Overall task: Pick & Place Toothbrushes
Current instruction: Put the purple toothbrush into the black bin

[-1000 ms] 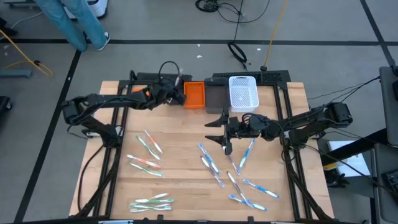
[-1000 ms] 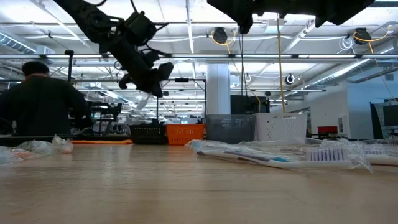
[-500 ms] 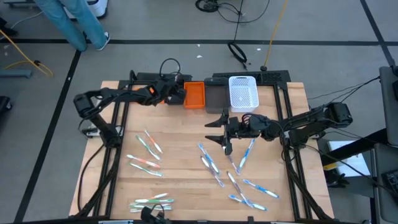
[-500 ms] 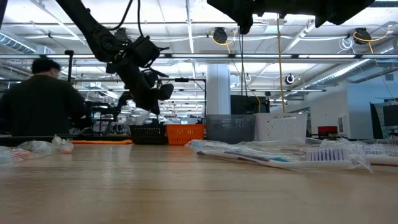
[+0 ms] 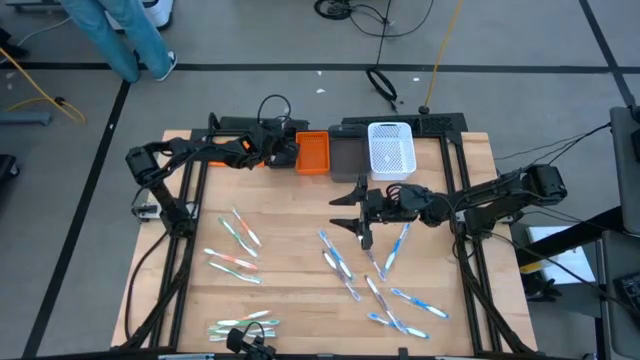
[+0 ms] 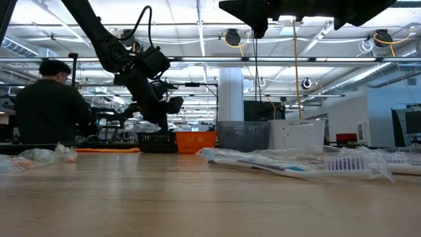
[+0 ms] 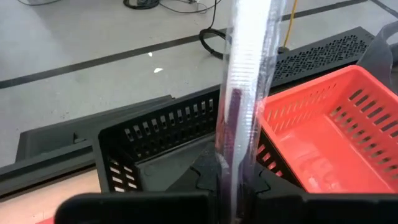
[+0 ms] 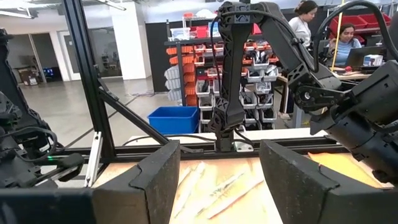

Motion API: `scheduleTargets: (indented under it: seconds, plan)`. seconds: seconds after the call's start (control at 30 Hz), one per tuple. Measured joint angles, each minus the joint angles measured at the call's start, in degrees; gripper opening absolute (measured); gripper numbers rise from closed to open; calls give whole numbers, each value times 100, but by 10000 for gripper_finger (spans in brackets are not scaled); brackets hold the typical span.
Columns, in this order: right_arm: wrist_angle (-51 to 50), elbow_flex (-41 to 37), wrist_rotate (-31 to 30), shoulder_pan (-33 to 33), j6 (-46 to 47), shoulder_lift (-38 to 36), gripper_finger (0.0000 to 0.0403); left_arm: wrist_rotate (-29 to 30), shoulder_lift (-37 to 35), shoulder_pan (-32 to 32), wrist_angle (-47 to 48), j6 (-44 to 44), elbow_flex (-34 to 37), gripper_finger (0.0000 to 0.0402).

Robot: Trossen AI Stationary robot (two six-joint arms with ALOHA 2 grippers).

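While the left gripper (image 5: 283, 150) hangs over the black bin (image 7: 149, 146) at the table's far edge, its jaws are clenched on 1 wrapped toothbrush (image 7: 245, 93), which stands upright between the fingers above that bin's open top. Just beside the black bin sits the orange bin (image 5: 313, 152), then a grey bin (image 5: 347, 158) and a white bin (image 5: 391, 148), all 4 in a row along the far side of the wooden table (image 5: 290, 250). In the low view the left gripper (image 6: 164, 108) is raised well clear of the tabletop.

The right gripper (image 5: 350, 212) waits near the table's middle, in front of the grey bin, with its jaws spread apart and nothing between them.

Loose toothbrushes lie in 3 groups: a green and pink-red cluster (image 5: 235, 248) on the left half, another small bunch (image 5: 245, 326) close to the near edge, and a blue-accented scatter (image 5: 375, 280) running from under the right gripper toward the near right corner. Bare wood lies open between the left and right clusters.

A person (image 6: 49, 105) stands in the room beyond the table.
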State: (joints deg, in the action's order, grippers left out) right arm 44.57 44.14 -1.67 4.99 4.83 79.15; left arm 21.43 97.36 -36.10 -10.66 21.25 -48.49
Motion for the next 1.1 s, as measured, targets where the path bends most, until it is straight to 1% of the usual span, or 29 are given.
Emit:
scheduleTargets:
  seconds: [0.1,0.23,0.3,0.57,0.63,0.7,0.97,1.1]
  plan:
    - [5,0,-2,0,-1,0,212,-28,0,0,2,1,0,7]
    - [8,0,-2,0,-1,0,212,-35,0,0,9,34,0,26]
    - [8,0,-1,0,-1,0,212,-37,0,0,16,55,0,29]
    - [8,0,-2,0,-2,0,212,-41,0,0,202,155,0,10]
    - [8,0,-2,0,-1,0,212,-42,0,0,201,213,0,10]
    - [10,0,-2,0,-1,0,212,-41,0,1,197,330,0,19]
    - [12,0,-2,0,-1,0,212,-39,0,2,186,333,0,81]
    - [12,0,-2,0,-1,0,212,-39,0,1,186,331,0,98]
